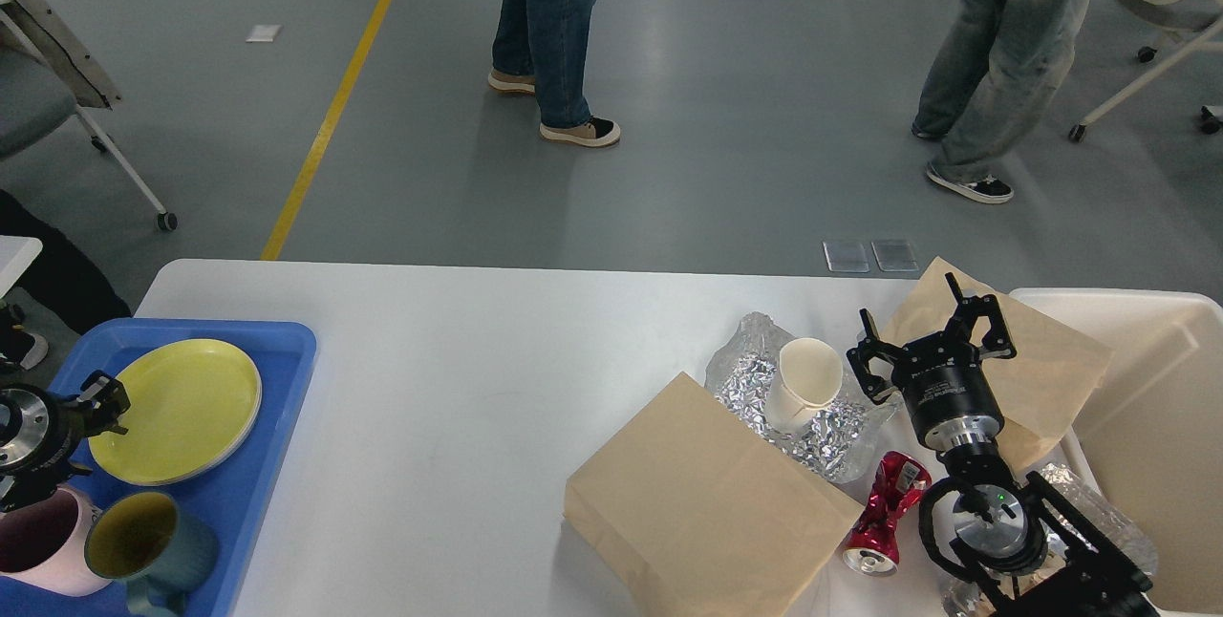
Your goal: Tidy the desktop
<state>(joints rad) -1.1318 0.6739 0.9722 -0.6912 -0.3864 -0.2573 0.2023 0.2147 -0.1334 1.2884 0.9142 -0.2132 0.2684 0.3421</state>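
The white desktop [459,359] carries litter at its right end. There lie a large brown paper bag [702,507], crumpled foil [812,426] with a white paper cup [804,386] tipped on it, a crushed red can [884,512] and a second brown bag [1046,378]. My right gripper [929,335] stands open over the edge of that second bag, just right of the cup, holding nothing. My left gripper [110,404] is at the left rim of a yellow plate [182,412] and looks open. The plate lies flat on a stack in the blue tray [277,378].
A pink mug [43,550] and a teal mug [143,541] stand in the tray's near end. A cream-white bin [1156,407] sits at the right table edge, with crumpled clear plastic [1099,512] beside it. Two people walk on the floor beyond the table.
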